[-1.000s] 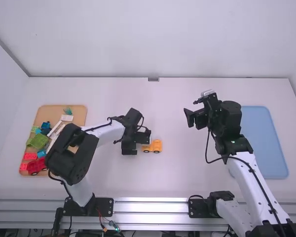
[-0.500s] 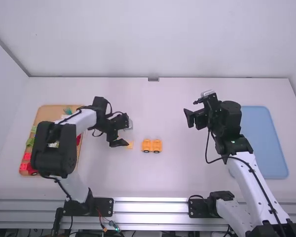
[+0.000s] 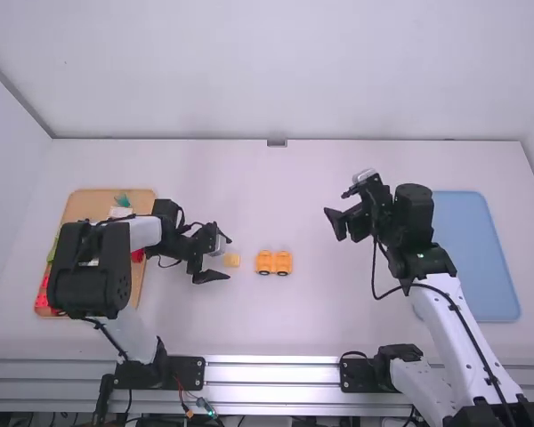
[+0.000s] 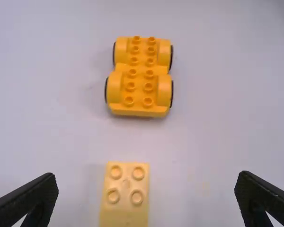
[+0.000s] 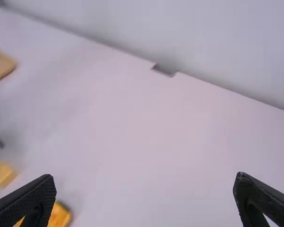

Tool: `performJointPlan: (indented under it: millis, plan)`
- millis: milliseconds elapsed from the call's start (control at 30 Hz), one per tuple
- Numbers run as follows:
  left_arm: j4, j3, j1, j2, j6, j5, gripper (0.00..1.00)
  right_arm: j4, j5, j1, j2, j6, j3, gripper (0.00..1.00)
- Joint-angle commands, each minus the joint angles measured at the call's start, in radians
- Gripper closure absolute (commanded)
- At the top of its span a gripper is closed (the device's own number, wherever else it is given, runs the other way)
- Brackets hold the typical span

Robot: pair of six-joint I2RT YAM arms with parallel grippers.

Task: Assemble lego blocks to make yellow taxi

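My left gripper is low over the table, open, just left of a small yellow block. In the left wrist view, that studded block lies between the spread fingers of the left gripper, which hold nothing. An orange-yellow wheeled base stands to the block's right, separate from it; its studs face up on the base in the left wrist view. Farther right and higher, my right gripper is open and holds nothing; its fingers stand wide in the right wrist view, the gripper apart from everything.
A wooden tray with red, green and other blocks lies at the left, partly under the left arm. At the right is a blue tray, partly behind the right arm.
The left gripper has moved left, away from the wheeled base, exposing the base and then the yellow block. The right gripper has shifted slightly left and down.
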Motion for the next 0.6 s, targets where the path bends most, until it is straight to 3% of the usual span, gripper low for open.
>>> performJointPlan:
  millis: [0,133,267,433,567]
  plan:
    - [0.05,-0.02,0.003,-0.018,0.001,0.09,0.01,-0.014,-0.251,0.002,0.029,-0.226,0.023,0.01]
    - [0.15,-0.039,0.007,0.002,-0.079,0.092,0.01,0.022,-0.408,0.003,0.089,-0.347,-0.032,0.01]
    - [0.183,-0.037,0.009,0.057,-0.088,0.106,0.01,0.103,-0.562,0.025,0.239,-0.496,-0.104,0.01]
    - [0.181,0.002,0.01,0.147,-0.078,0.101,0.01,0.144,-0.571,0.075,0.399,-0.687,-0.143,0.01]
    - [0.179,0.025,0.01,0.205,-0.038,0.115,0.0,0.214,-0.576,0.098,0.488,-0.697,-0.145,0.01]
